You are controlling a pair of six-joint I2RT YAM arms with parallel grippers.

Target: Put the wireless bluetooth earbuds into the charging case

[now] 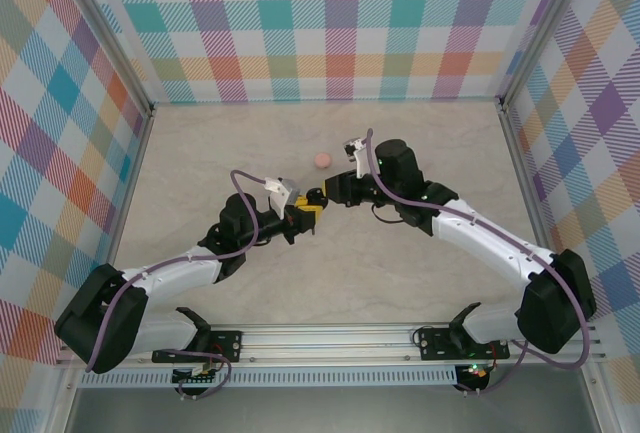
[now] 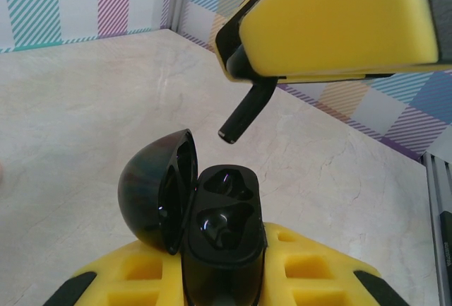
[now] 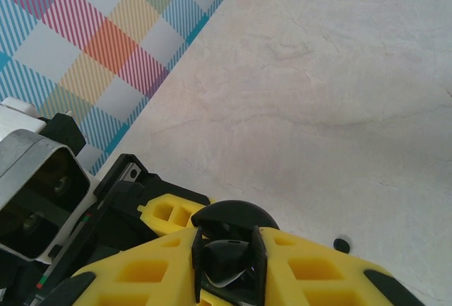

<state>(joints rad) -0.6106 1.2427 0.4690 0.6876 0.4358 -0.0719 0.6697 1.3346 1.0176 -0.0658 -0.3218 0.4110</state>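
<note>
The open black charging case (image 2: 222,228) was clamped in the left tool (image 2: 222,285), sockets exposed; a black earbud (image 2: 244,112), pinched in the right tool (image 3: 226,256), was held stem-down just above them for seating.

Black earbud (image 2: 242,114) head hidden inside right pincer (image 2: 248,71)

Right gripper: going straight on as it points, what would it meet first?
Most likely the open black charging case held by the left gripper; the black earbud pinched in the right gripper would touch first. Depth is unclear.
</note>
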